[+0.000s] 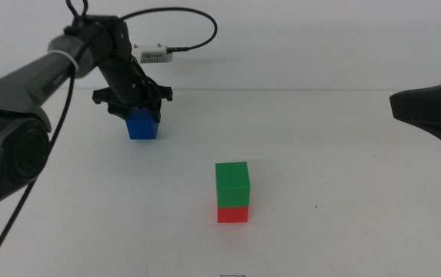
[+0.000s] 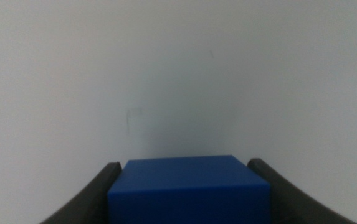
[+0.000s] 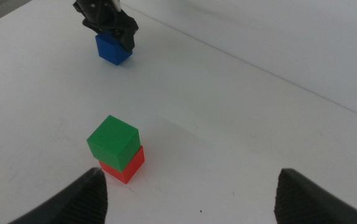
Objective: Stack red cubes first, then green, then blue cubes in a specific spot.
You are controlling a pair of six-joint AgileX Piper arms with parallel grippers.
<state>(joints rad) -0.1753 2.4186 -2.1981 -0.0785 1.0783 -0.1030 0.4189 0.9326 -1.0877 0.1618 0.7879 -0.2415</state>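
The green cube sits on the red cube at the table's front middle; both also show in the right wrist view, green on red. The blue cube stands on the table at the far left. My left gripper is down over it, its jaws against the cube's two sides, as the left wrist view shows. The blue cube fills the gap between them. My right gripper is open and empty, waiting at the right edge.
A small white device with a black cable is mounted on the left arm near the wrist. Plain white tabletop lies between the stack and the right arm.
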